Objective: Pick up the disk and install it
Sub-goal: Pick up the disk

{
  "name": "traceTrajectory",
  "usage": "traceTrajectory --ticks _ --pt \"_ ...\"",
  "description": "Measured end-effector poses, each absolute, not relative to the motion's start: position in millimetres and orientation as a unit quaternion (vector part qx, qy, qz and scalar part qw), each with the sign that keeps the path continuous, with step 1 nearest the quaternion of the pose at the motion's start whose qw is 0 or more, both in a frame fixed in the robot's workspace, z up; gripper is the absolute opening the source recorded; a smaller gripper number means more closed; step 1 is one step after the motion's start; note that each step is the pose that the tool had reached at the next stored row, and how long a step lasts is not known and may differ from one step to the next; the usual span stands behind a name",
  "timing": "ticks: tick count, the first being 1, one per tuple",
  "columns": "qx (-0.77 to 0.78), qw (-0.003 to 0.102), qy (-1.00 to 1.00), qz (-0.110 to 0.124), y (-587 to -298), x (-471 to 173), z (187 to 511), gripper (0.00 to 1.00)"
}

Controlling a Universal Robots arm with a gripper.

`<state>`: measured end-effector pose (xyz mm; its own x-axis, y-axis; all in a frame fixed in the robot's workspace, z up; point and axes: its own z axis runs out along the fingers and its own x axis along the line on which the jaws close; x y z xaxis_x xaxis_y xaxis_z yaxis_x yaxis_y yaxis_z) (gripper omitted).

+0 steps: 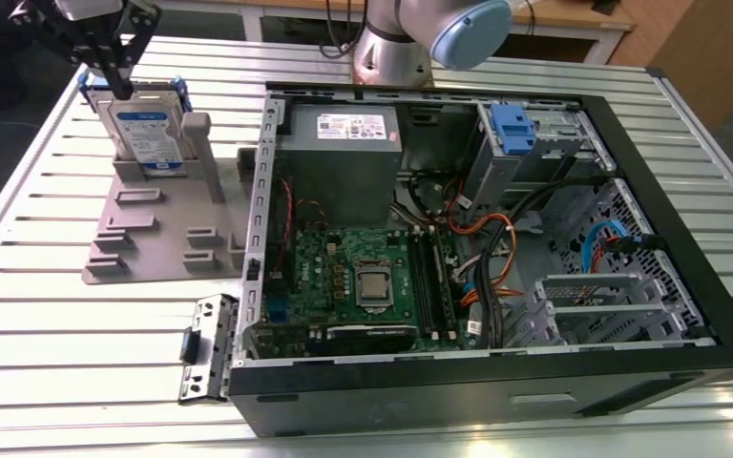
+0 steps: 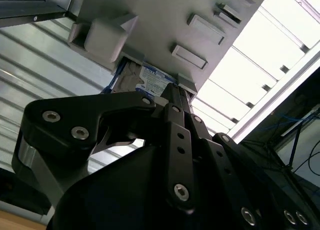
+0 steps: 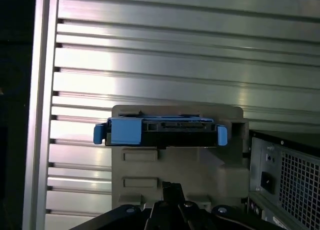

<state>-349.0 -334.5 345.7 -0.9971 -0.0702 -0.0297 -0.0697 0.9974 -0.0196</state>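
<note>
disk (image 1: 145, 130) upright in stand (image 1: 163, 243), beside case (image 1: 469, 391)

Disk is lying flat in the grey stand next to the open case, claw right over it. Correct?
Not flat: the exterior view shows the disk standing upright on edge in the grey stand. Rest holds: stand next to the open case, claw right over the disk.

Count: 1 PC case (image 1: 494, 396). Beside the case: 1 disk (image 1: 146, 129), 1 grey stand (image 1: 163, 229), 1 metal bracket (image 1: 210, 348), 1 gripper (image 1: 121, 88). Inside the case: 1 power supply (image 1: 341, 157), 1 motherboard (image 1: 328, 272), 1 blue latch (image 1: 510, 124).
</note>
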Motion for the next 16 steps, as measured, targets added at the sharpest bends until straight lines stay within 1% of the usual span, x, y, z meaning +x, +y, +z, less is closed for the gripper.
traceTrajectory --ticks 16 --pt "-0.076 0.016 0.997 -0.009 -334.4 -349.0 345.7 0.1"
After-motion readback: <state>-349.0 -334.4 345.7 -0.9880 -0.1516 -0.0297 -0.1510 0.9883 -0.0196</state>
